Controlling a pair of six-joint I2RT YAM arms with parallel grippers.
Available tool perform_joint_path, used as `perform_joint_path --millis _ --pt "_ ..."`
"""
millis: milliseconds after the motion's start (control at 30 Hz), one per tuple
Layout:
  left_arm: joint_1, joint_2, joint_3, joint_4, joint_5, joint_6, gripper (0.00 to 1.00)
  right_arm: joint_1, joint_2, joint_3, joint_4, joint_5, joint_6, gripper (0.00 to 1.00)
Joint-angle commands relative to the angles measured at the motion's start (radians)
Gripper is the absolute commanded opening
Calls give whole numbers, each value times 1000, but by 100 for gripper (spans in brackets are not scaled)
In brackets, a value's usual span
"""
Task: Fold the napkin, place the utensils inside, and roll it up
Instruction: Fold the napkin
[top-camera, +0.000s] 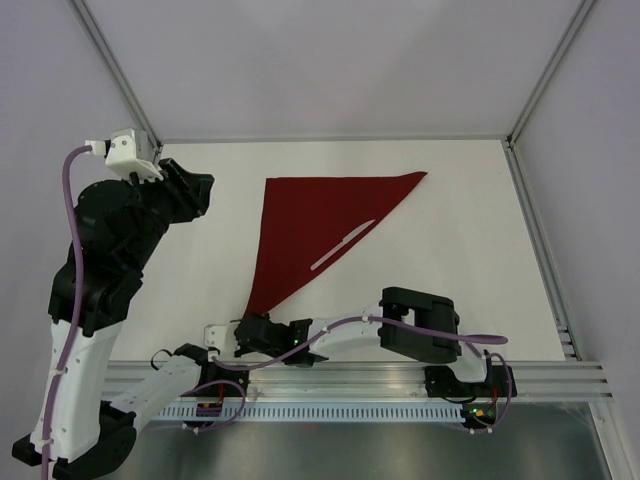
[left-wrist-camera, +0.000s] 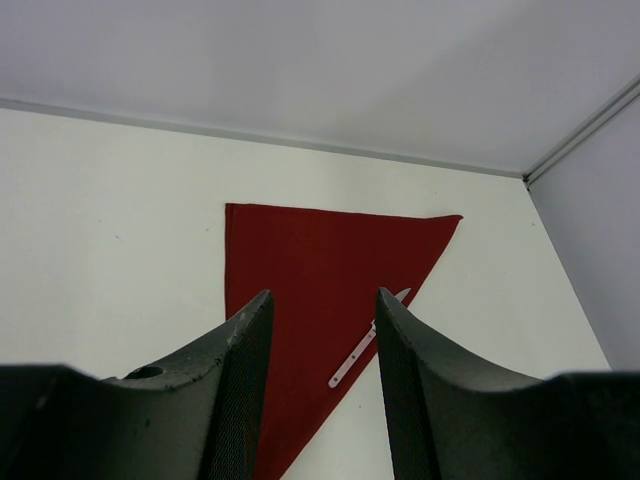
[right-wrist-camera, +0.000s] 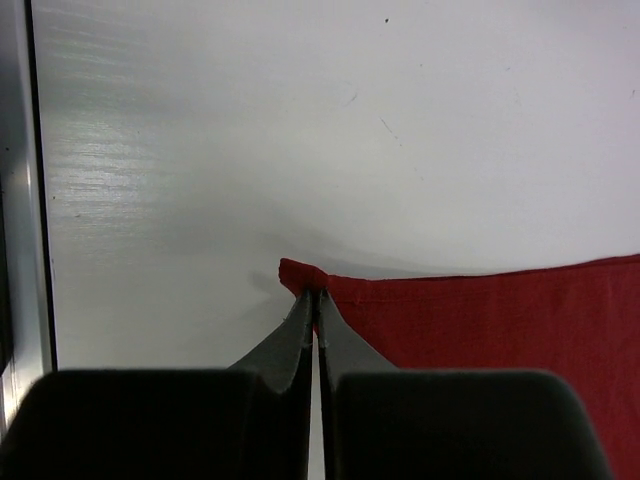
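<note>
The dark red napkin (top-camera: 310, 225) lies folded into a triangle on the white table, its long folded edge running from the far right corner to the near tip. One pale, knife-like utensil (top-camera: 342, 246) rests on it along that edge; the left wrist view shows the utensil (left-wrist-camera: 362, 345) with its tip at the napkin's edge. My right gripper (top-camera: 243, 324) is low at the near tip, and in the right wrist view this gripper (right-wrist-camera: 317, 297) is shut on the napkin's (right-wrist-camera: 480, 310) corner, which bunches up above the fingertips. My left gripper (top-camera: 205, 195) hangs open and empty, left of the cloth (left-wrist-camera: 322, 310).
The metal rail (top-camera: 400, 375) along the table's near edge lies close to my right gripper. White enclosure walls and frame posts (top-camera: 535, 230) border the table at the back and on both sides.
</note>
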Motion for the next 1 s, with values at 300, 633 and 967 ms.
perform_joint_path --millis 300,633,967 --pt "1 30 -8 23 10 36 50 -111 -149 75 -143 23 113 0" --pt "1 69 -23 63 51 32 50 -341 -222 56 -273 -5 228 0" --pt "1 121 -63 135 108 19 50 -597 -247 41 -380 -67 306 0"
